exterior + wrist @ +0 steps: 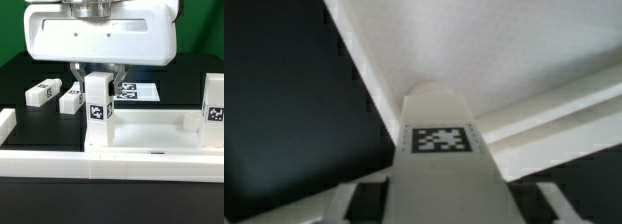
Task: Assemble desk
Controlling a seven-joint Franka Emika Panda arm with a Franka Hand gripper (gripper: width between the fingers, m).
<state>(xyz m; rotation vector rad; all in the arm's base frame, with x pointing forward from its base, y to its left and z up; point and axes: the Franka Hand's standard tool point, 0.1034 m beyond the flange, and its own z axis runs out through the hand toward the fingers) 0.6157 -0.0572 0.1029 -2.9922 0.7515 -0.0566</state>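
Note:
The white tabletop (150,128) lies with its raised rim up, and it also shows in the wrist view (455,50). My gripper (97,82) is shut on a square white leg (98,100) that stands upright at the tabletop's corner on the exterior view's left. In the wrist view this leg (441,150) shows its tag between my fingers (358,200), and my gripper (441,205) closes on both of its sides. A second leg (213,108) stands upright at the corner on the exterior view's right. Two loose legs (42,92) (70,100) lie on the black table.
A long low white border wall (60,162) runs along the front and turns up at the exterior view's left (7,125). The marker board (138,92) lies flat behind the tabletop. The tabletop sits against the wall.

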